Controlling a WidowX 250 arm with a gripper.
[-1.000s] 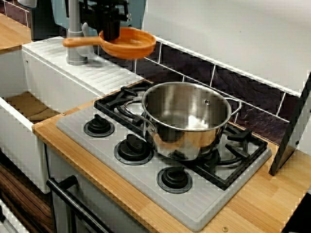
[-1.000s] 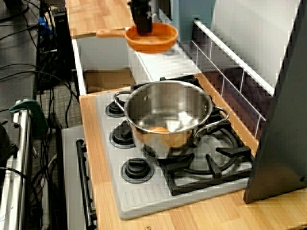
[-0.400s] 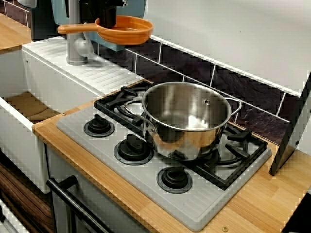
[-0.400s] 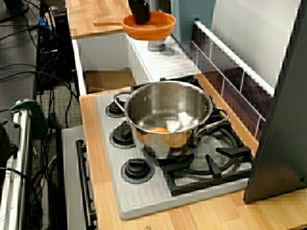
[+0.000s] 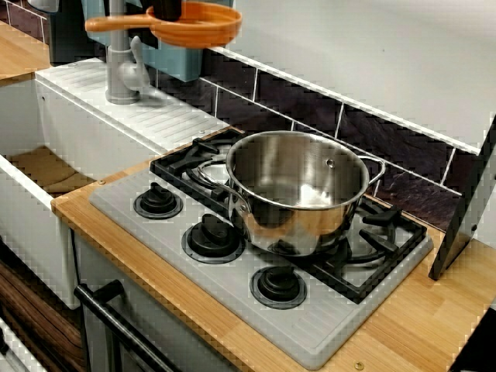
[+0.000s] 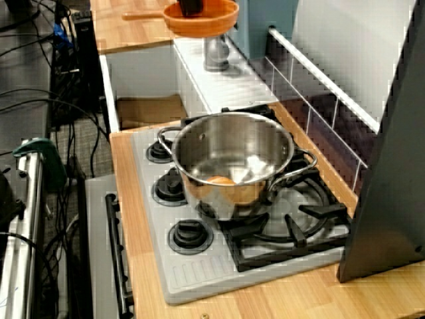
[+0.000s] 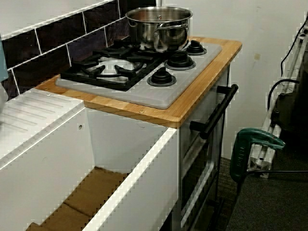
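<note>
Spanning the scene, the wooden desk [image 5: 403, 325] carries a grey hob [image 5: 240, 271], with a white sink [image 7: 130, 144] beside it. A steel pot [image 5: 298, 194] stands on the hob's black grate. Above the grey tap [image 5: 118, 70], an orange pan [image 5: 201, 27] hangs in the air, its rim clamped by the closed black pincer [image 5: 167, 8].

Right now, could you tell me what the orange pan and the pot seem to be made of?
The orange pan is probably plastic: matte, one even colour, no glints. The pot looks like polished stainless steel: its wall shows mirror-like reflections.
</note>
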